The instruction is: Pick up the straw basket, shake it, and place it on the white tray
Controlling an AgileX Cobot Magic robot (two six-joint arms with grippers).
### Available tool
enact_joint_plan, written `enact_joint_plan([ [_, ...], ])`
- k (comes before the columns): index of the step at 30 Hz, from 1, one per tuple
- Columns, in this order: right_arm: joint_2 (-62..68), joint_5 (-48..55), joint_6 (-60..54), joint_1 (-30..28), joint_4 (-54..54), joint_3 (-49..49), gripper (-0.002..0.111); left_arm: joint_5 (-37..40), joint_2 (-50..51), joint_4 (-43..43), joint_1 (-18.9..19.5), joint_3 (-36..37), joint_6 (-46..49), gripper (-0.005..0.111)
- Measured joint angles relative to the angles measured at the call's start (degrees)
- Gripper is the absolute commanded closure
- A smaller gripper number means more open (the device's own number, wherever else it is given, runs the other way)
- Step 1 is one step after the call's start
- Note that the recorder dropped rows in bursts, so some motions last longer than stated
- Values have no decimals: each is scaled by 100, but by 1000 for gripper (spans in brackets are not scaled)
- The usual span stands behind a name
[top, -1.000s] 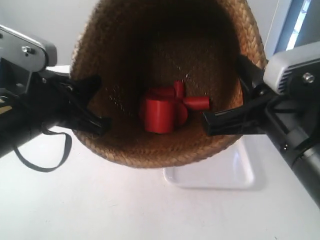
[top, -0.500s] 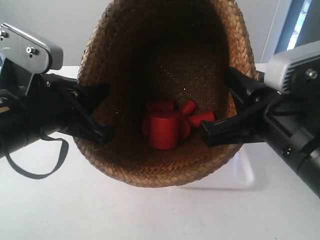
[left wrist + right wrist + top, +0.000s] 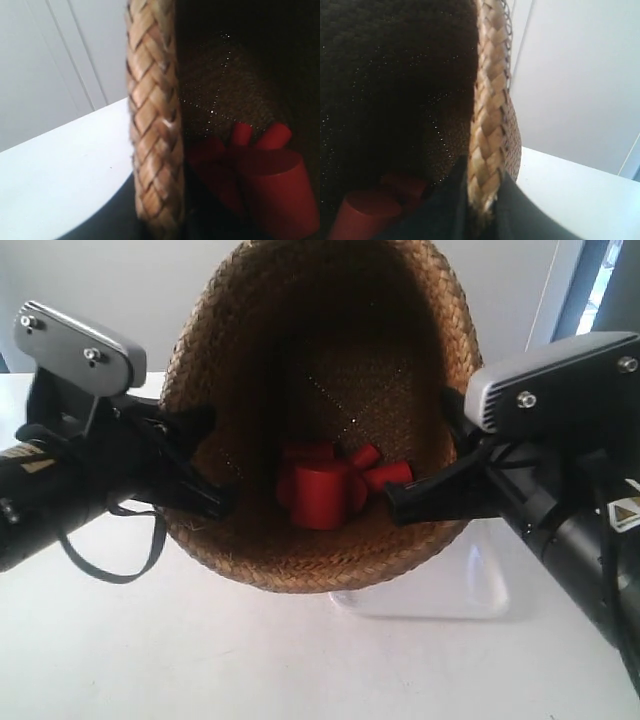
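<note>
Two end effectors are clamped on opposite sides of a tall brown woven straw basket [image 3: 320,555], which is held tilted above the white bench [image 3: 230,670] with its mouth turned toward the exterior camera. The left end effector [image 3: 160,225] and the right end effector [image 3: 482,200] are each pinched across the braided rim. Several red cylindrical blocks [image 3: 322,492] are gathered against the lower inside wall. The flat glossy white rectangular tray [image 3: 470,585] is partly hidden beneath the basket.
</note>
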Motion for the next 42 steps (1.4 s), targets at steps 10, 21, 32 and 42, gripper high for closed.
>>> enact_joint_plan([
  [10,-2004,495,-1049,1538,846,-35,108,542,-1668,-160,-1384,302,795,107],
  [21,517,-1753,-531,1130,1191,257,108,-214,336,-238,-753,-29,189,107],
  [32,100,-1468,-545,1175,1007,257,108,-209,-69,-890,-844,-74,805,107],
  [42,100,-1353,-545,1175,1007,235,108,-386,-69,-1513,-856,-74,1205,107],
])
